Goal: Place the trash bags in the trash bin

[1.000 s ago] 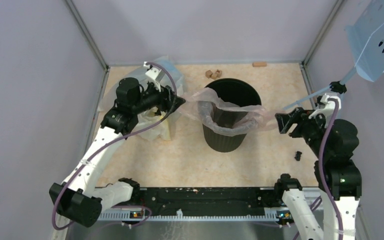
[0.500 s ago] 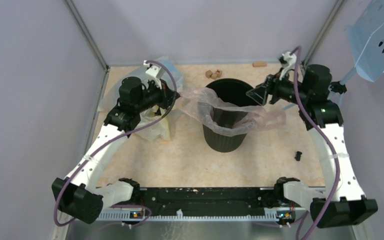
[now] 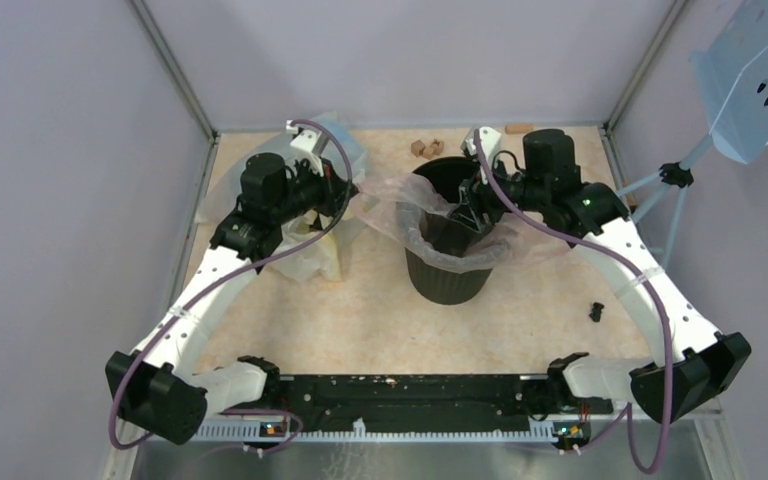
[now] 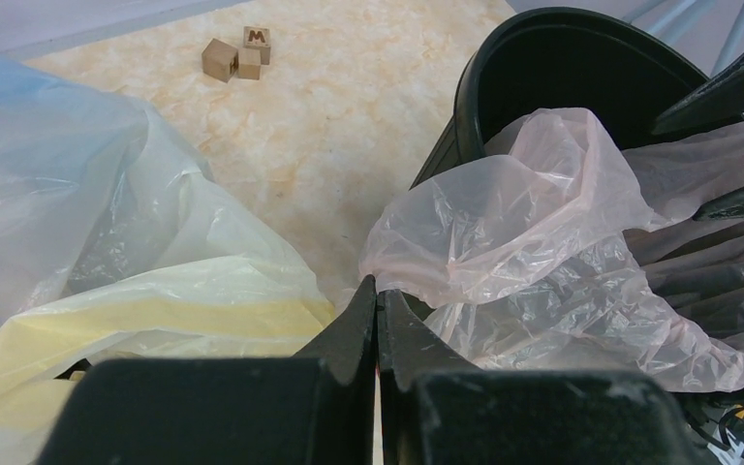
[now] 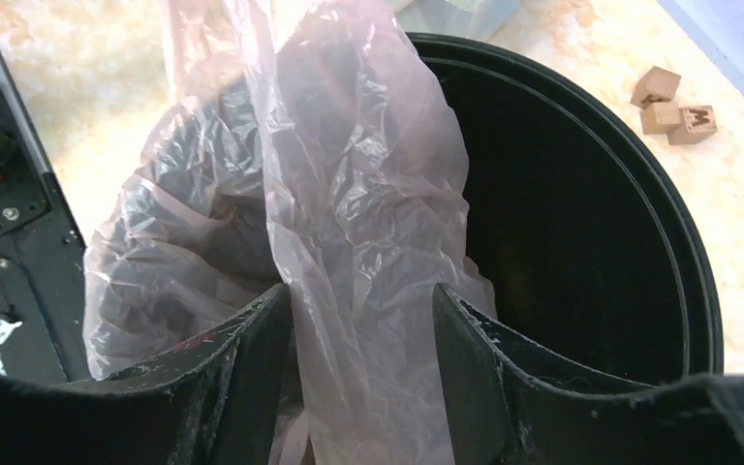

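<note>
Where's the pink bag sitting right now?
Top view, table centre: the pink bag lies draped over the black bin's rim, left gripper shut at its left end, right gripper open around a fold.

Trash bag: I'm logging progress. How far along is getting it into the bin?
Partway: the trash bag is draped over the rim of the trash bin, partly inside. In hand: the left gripper seems to pinch its left edge; the right gripper, open, straddles a fold above the mouth. Left: much film hangs outside.
</note>
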You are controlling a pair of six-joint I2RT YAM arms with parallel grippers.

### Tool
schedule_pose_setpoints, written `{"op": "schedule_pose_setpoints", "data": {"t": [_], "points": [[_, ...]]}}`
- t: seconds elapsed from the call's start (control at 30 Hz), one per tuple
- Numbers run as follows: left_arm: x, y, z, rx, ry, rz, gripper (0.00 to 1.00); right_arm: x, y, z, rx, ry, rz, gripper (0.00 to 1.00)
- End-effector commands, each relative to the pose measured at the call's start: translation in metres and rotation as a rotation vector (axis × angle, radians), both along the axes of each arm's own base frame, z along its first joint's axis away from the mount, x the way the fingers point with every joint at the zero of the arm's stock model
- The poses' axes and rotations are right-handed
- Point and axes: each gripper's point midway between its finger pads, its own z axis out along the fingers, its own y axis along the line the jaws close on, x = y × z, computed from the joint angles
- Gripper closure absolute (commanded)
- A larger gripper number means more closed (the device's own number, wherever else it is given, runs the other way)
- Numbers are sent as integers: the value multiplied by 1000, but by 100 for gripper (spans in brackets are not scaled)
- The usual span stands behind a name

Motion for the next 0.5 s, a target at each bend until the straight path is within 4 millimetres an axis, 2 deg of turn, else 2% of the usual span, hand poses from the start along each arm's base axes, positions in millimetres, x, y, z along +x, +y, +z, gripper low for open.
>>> {"op": "schedule_pose_setpoints", "data": {"t": [0.0, 0.1, 0.27, 0.3, 0.33, 0.37, 0.43, 0.47], "points": [[8, 0, 9, -22, -28, 19, 100, 7, -5, 14, -44, -95, -7, 45], [10, -1, 8, -22, -25, 20, 100, 3, -3, 11, -46, -82, 20, 44], [14, -2, 7, -19, -21, 25, 100, -2, -2, 6, -55, -59, 46, 55], [15, -1, 6, -17, -22, 28, 100, -2, -3, 6, -59, -58, 47, 60], [16, -2, 6, -15, -20, 29, 100, 0, -3, 7, -58, -62, 35, 72], [17, -2, 5, -13, -19, 29, 100, 3, -5, 9, -57, -70, 10, 90], [19, -2, 2, -10, -13, 33, 100, 12, -7, 20, -32, -96, -50, 100], [21, -2, 0, -8, -9, 35, 100, 18, -10, 26, -19, -108, -99, 100]]}}
